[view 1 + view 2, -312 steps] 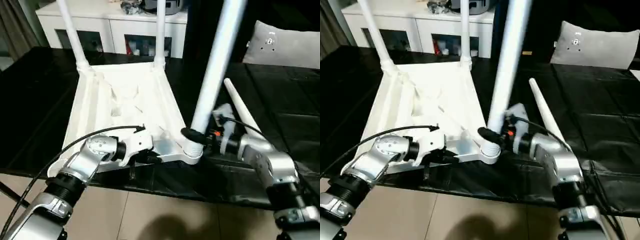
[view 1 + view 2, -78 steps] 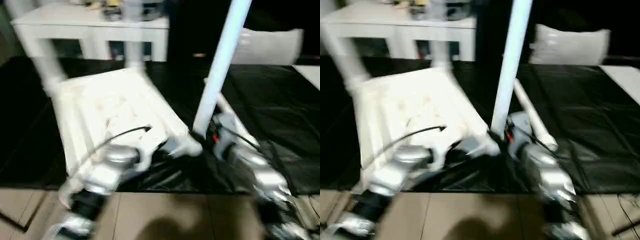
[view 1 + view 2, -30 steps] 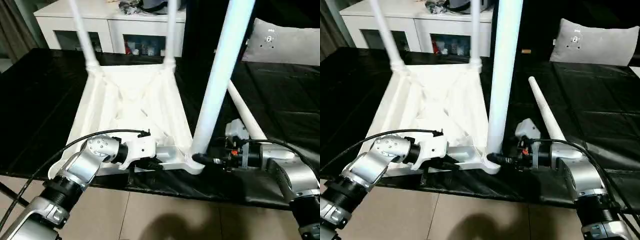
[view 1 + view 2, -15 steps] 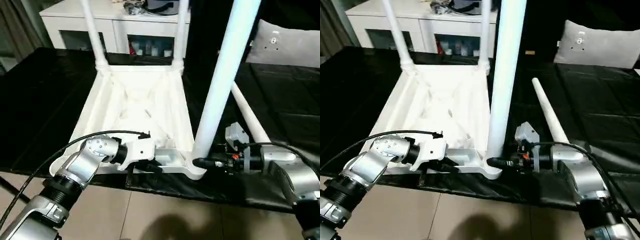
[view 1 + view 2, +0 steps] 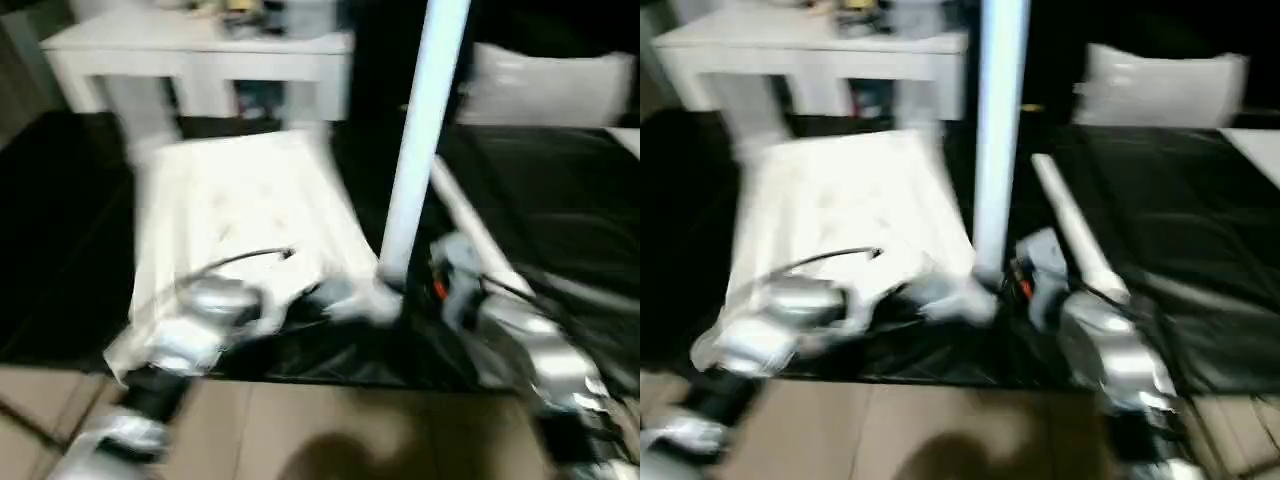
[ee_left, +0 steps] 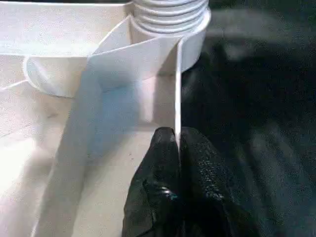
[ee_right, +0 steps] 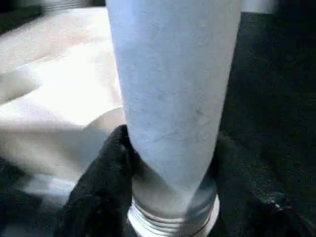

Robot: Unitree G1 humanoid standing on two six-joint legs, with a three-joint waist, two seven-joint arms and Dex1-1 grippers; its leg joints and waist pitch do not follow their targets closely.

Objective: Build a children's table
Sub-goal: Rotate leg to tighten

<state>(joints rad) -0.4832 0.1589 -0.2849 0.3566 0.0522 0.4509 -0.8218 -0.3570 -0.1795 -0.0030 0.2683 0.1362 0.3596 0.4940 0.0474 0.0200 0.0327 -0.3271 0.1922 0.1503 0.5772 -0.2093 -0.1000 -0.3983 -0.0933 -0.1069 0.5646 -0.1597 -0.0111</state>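
Note:
The white tabletop [image 5: 230,210] lies upside down on the black table, ribbed side up. One white leg [image 5: 415,150] stands upright in its near right corner socket [image 5: 385,300]. My right gripper [image 7: 170,163] is shut on this leg just above its threaded end, with a black finger [image 7: 106,168] on either side. My left gripper [image 6: 177,148] is shut on the thin rim wall of the tabletop [image 6: 74,163], right beside that socket [image 6: 170,19]. A loose leg [image 5: 470,225] lies on the table to the right. Smeared shapes at the far corners look like standing legs.
A white cabinet [image 5: 200,50] stands behind the table and a grey pillow [image 5: 545,85] lies at the back right. Black sheeting [image 5: 560,200] covers the table to the right of the loose leg. Tan floor [image 5: 300,430] lies below the near edge.
The whole picture has shifted and smeared, so the camera is moving. Both grippers keep their holds and the leg still stands in the corner socket.

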